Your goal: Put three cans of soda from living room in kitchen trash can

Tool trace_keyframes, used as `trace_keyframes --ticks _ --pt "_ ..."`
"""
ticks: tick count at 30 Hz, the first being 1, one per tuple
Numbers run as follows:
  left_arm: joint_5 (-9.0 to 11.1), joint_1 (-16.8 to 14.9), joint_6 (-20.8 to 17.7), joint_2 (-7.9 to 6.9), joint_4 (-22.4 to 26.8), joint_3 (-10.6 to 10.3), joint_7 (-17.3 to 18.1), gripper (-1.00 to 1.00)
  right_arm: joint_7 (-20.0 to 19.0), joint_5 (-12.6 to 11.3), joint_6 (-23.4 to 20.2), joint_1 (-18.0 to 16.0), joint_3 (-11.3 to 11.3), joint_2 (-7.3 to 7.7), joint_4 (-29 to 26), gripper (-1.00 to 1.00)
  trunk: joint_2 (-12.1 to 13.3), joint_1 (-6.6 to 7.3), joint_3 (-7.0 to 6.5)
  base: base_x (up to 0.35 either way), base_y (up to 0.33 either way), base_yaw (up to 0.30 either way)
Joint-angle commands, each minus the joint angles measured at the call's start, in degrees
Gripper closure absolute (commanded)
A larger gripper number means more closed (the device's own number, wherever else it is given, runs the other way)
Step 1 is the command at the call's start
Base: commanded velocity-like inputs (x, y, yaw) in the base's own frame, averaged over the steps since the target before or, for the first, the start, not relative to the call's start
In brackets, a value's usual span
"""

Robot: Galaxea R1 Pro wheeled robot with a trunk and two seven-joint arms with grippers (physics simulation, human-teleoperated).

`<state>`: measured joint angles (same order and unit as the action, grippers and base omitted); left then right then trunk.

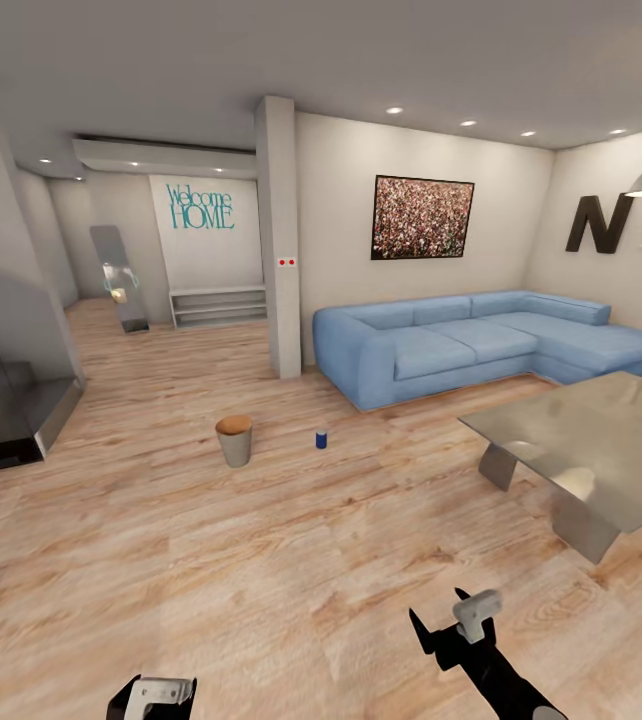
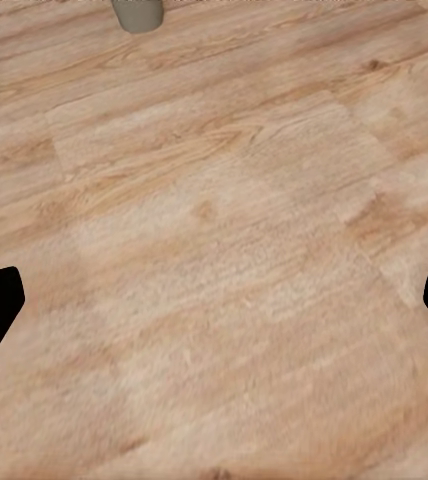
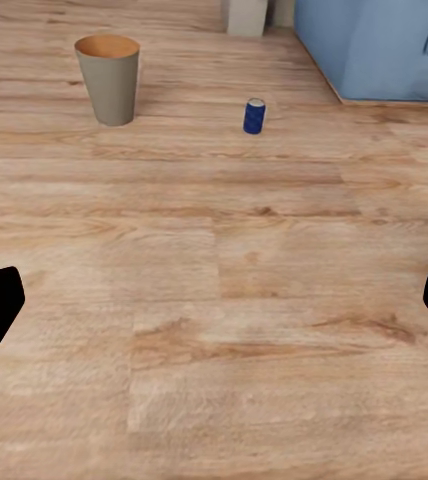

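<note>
My right arm's glossy black gripper (image 1: 451, 622) carries a pale grey blocky finger (image 1: 475, 612) and a pointed black one. My left gripper's rounded black body (image 1: 153, 697) wears a light grey cap.

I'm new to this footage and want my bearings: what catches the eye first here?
The light blue corner sofa along the far wall stands out first, with a large black N on the wall at its right end. On the open plank floor in front, a small grey waste bin stands upright, and a dark blue soda can stands apart from it, on the sofa's side. A grey low table sits at the right.
</note>
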<state>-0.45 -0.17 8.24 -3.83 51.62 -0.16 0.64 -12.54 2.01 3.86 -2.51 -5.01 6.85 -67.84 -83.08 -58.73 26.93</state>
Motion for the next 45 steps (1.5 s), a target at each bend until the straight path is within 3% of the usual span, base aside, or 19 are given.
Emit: trace_keyframes --ticks 1,45 --pt "0.0 0.0 0.0 0.01 0.0 0.0 0.0 -1.0 0.0 0.0 0.0 0.0 0.0 0.0 0.0 -1.0 0.0 0.0 0.0 0.135 0.022 0.0" --pt "-0.1 0.0 0.3 0.05 -0.6 -0.3 0.0 -1.0 0.9 -0.2 0.1 0.0 -0.1 -0.66 0.6 -1.0 0.0 0.0 0.0 0.283 0.114 0.0"
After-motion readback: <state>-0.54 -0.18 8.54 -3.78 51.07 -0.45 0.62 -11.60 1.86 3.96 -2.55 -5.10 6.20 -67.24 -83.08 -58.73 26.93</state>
